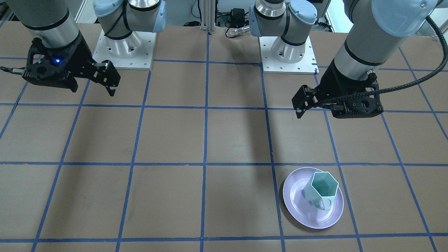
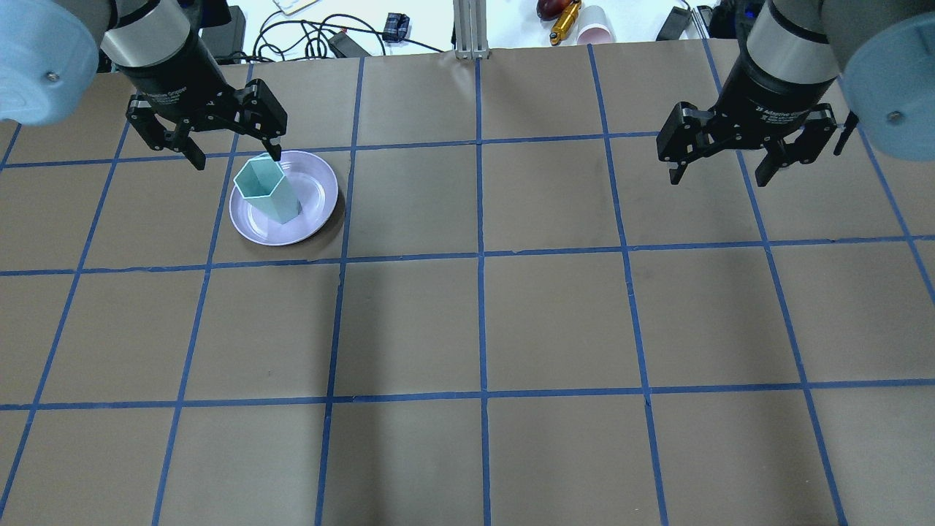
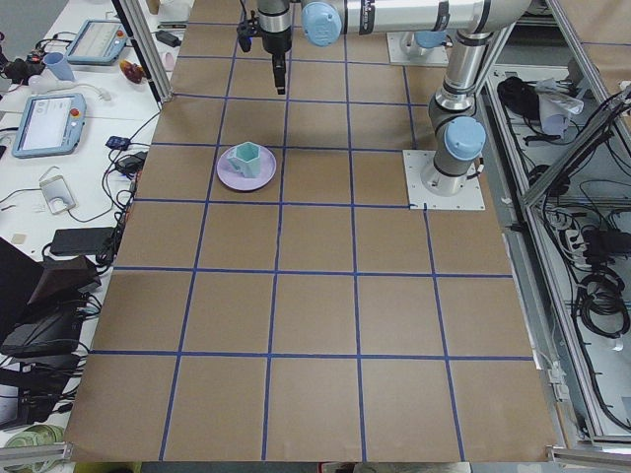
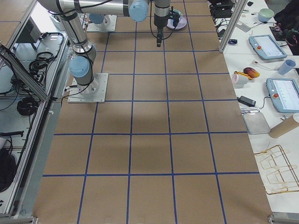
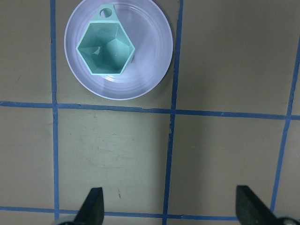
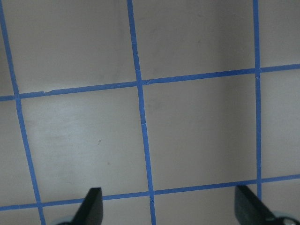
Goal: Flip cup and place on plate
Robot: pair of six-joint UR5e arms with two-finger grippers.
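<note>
Mint-green and mouth-up, the cup (image 5: 105, 49) stands on the lavender plate (image 5: 152, 65). You'll find both below your left gripper (image 2: 237, 157), ahead of its fingers (image 5: 93, 206) and clear of them, with the cup's handle turned away from it. That gripper is spread wide and holds nothing. Your right gripper (image 2: 719, 177) hangs well apart over the brown gridded table (image 2: 482, 329), its fingers likewise wide and empty.

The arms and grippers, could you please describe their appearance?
The left arm and right arm are silver tubes with pale blue joint caps. The left gripper and right gripper are black, two-fingered, white-lettered. A black cable trails from the left one; a blue light glows by the right.
</note>
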